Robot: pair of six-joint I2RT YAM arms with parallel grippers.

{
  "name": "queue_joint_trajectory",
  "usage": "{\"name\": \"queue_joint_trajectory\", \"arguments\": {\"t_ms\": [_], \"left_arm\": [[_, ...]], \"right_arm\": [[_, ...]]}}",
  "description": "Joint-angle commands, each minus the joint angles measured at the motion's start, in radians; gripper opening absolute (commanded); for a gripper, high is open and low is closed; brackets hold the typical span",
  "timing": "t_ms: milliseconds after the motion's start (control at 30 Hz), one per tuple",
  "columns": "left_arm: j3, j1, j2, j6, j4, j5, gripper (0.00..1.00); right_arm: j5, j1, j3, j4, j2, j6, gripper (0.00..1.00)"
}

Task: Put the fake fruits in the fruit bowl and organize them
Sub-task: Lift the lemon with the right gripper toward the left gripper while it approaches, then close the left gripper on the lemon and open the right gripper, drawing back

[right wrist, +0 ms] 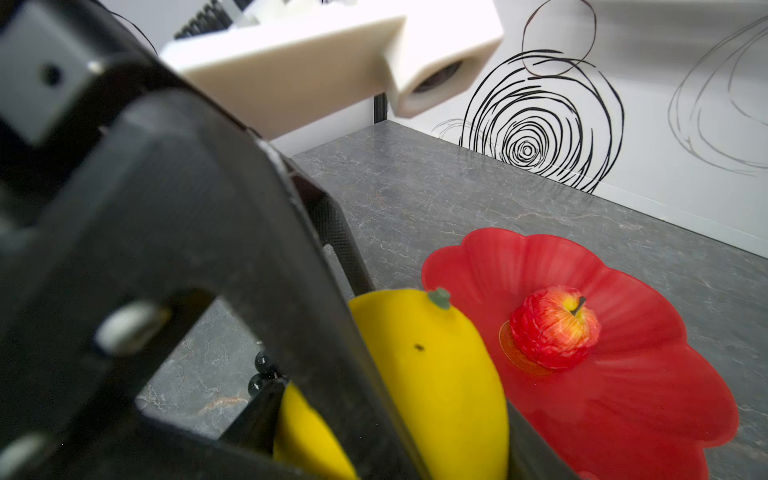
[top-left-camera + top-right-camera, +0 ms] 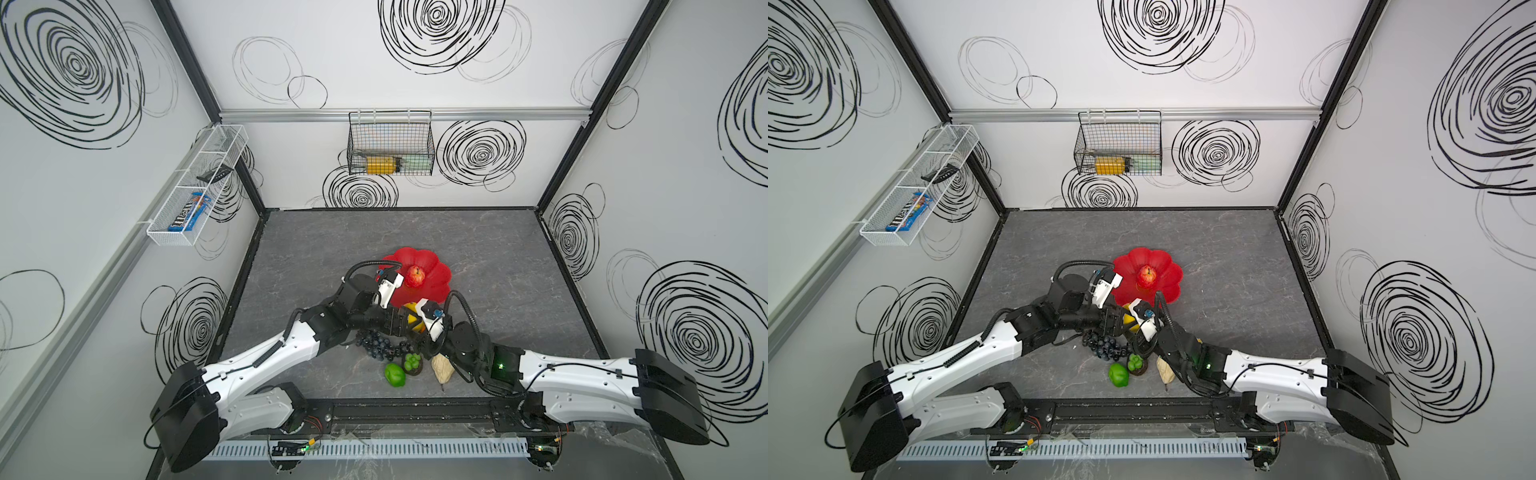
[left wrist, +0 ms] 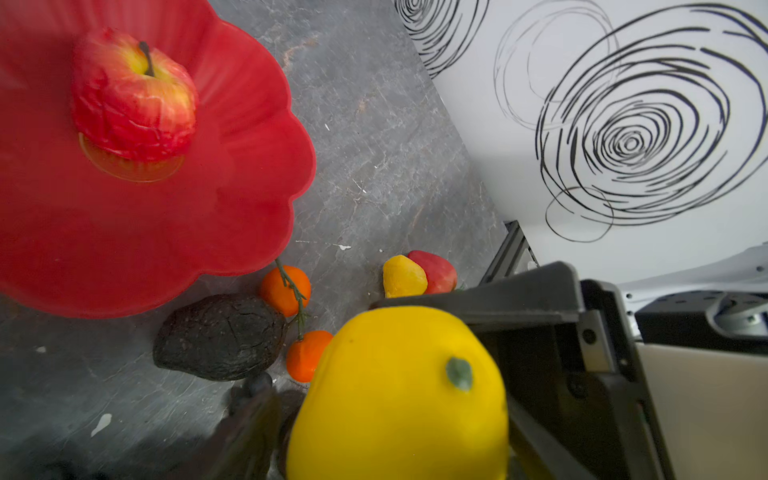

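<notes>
Near the middle of the grey worktop [image 2: 478,249], both top views show one fruit bowl [image 2: 436,266] with one red apple [image 2: 414,276] standing at its centre. One yellow lemon [image 2: 411,309] sits just in front of the bowl's near rim. The left end effector [image 2: 404,323] and the right end effector [image 2: 420,329] meet on it from opposite sides. Closer to the arm bases, outside the bowl, lie one dark grape bunch [image 2: 376,345], one smooth green fruit [image 2: 395,375], one lumpy green fruit [image 2: 412,361] and one cream lumpy fruit [image 2: 442,368].

Seen from the left wrist, the lemon [image 3: 395,395] fills the space between the left end effector's fingers [image 3: 249,419]. Whether they press on it I cannot tell. Beyond it, on the worktop by the bowl's rim, lie five more fruits:
- an orange [image 3: 286,289] and a second orange [image 3: 307,355], joined by a green stem
- one black avocado [image 3: 220,336], touching both oranges
- one small yellow fruit [image 3: 404,276] and one red fruit [image 3: 436,272], touching each other

Seen from the right wrist, the right end effector grips the lemon [image 1: 436,374], its fingers [image 1: 259,415] set fairly wide on either side. The left end effector's black frame crosses in front of the lemon. The bowl [image 1: 623,415] lies just behind the lemon, with the apple [image 1: 555,326] resting on its gold emblem [image 1: 509,353].
</notes>
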Motion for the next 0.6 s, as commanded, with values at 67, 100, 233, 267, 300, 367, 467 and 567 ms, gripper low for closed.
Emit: {"name": "queue_joint_trajectory", "arguments": {"t_ms": [67, 100, 233, 267, 300, 367, 467, 567], "left_arm": [[0.031, -0.004, 0.02, 0.013, 0.027, 0.029, 0.66], [0.03, -0.004, 0.02, 0.011, 0.029, 0.03, 0.63], [0.029, -0.004, 0.023, 0.011, 0.036, 0.032, 0.56], [0.03, -0.004, 0.024, 0.011, 0.036, 0.032, 0.54], [0.03, -0.004, 0.025, 0.011, 0.038, 0.031, 0.53], [0.028, -0.002, 0.027, 0.013, 0.044, 0.018, 0.51], [0.025, 0.003, 0.027, 0.013, 0.054, -0.003, 0.51], [0.028, 0.017, 0.03, 0.012, 0.058, -0.022, 0.51]], "right_arm": [[0.031, 0.012, 0.043, 0.057, 0.017, -0.009, 0.68], [0.036, 0.012, 0.047, 0.055, 0.02, -0.008, 0.68], [0.053, 0.013, 0.051, 0.05, 0.025, -0.005, 0.69], [0.054, 0.013, 0.053, 0.05, 0.025, -0.004, 0.69], [0.058, 0.013, 0.05, 0.049, 0.024, 0.0, 0.7], [0.063, 0.013, 0.049, 0.048, 0.021, 0.005, 0.72], [0.079, 0.013, 0.052, 0.027, 0.018, 0.019, 0.77], [0.123, 0.014, 0.055, -0.01, 0.001, 0.052, 0.87]]}}
